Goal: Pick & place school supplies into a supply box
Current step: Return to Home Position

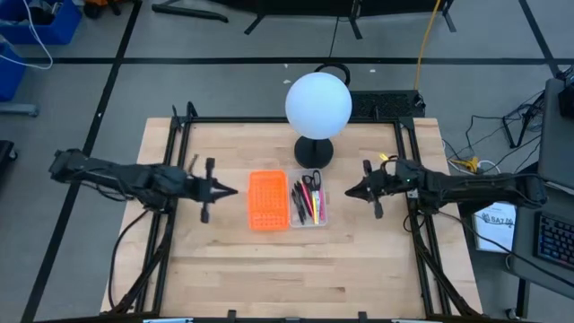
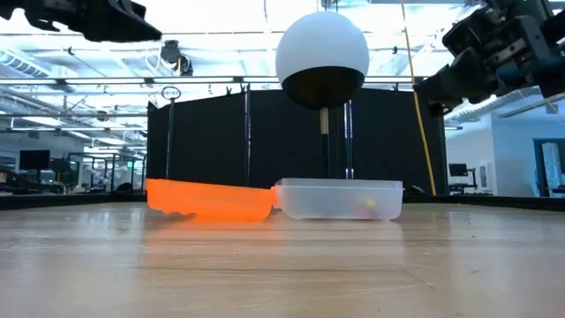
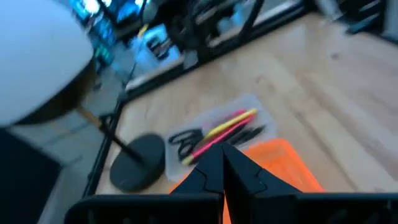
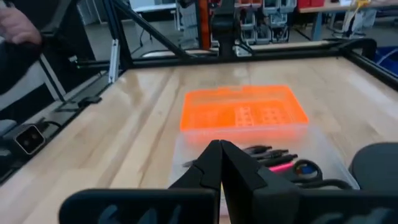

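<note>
The clear supply box [image 1: 308, 203] sits at the table's middle, just right of the orange perforated tray [image 1: 267, 199]. Pink, yellow, black and red-orange pens plus the black-handled scissors [image 3: 185, 142] lie inside the clear box [image 3: 219, 129]. The low view shows both trays resting flat on the wood, orange tray [image 2: 210, 200] touching the clear box [image 2: 340, 199]. My left gripper [image 1: 232, 190] hovers shut, raised left of the orange tray. My right gripper [image 1: 348, 191] hovers shut, raised right of the clear box [image 4: 261, 155]. Neither touches anything.
A lamp with a white globe [image 1: 317, 104] stands on a round dark base [image 1: 314, 151] just beyond the clear box. A black frame [image 1: 287, 121] borders the table. Bare wood lies in front of the trays and to either side under the arms.
</note>
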Controlling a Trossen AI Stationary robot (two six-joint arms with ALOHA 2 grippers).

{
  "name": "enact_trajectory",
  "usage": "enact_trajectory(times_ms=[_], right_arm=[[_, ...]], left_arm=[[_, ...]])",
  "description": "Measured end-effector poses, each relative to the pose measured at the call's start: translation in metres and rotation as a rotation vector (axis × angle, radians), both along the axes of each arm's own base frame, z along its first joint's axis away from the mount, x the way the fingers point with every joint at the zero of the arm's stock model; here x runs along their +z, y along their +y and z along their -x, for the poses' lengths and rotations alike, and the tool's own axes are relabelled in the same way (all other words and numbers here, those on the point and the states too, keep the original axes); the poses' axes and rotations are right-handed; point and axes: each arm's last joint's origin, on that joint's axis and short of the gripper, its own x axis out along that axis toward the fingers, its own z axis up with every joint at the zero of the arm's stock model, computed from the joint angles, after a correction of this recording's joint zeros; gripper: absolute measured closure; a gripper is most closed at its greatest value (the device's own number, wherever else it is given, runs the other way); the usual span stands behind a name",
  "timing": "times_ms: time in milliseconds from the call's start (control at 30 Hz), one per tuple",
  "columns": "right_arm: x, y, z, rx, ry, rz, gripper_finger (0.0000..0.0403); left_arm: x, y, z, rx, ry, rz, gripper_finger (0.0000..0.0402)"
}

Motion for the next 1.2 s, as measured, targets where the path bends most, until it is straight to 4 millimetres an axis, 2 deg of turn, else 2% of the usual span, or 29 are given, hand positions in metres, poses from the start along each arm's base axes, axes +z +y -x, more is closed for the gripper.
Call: enact_trajectory(times_ms=[133, 233, 333, 500, 667, 900, 1100, 1200], right_arm=[[0.004, 0.001, 0.004, 0.01, -0.032, 0.008, 0.0403], [0.007, 0.001, 0.005, 0.01, -0.061, 0.034, 0.0403], [0.01, -0.001, 0.006, -0.007, -0.09, 0.061, 0.0403], [0.015, -0.006, 0.008, -0.096, -0.136, 0.105, 0.0403], [0.019, -0.007, 0.013, -0.119, -0.172, 0.125, 0.0403], [0.005, -0.005, 0.023, -0.125, -0.192, 0.086, 0.0403], [-0.009, -0.004, 0.03, -0.15, -0.206, 0.032, 0.0403], [-0.008, -0.004, 0.032, -0.203, -0.22, 0.02, 0.0403]], left_arm=[[-0.002, 0.007, 0.021, -0.096, -0.091, -0.008, 0.0399], [-0.01, 0.015, 0.029, -0.086, -0.157, 0.002, 0.0399], [-0.017, 0.022, 0.032, -0.086, -0.17, 0.029, 0.0399], [-0.03, 0.027, 0.035, -0.191, -0.145, 0.115, 0.04], [-0.046, 0.033, 0.036, -0.185, -0.185, 0.158, 0.04], [-0.068, 0.036, 0.041, -0.202, -0.219, 0.224, 0.04], [-0.067, 0.034, 0.047, -0.188, -0.263, 0.257, 0.0401], [-0.067, 0.033, 0.049, -0.13, -0.263, 0.256, 0.0401]])
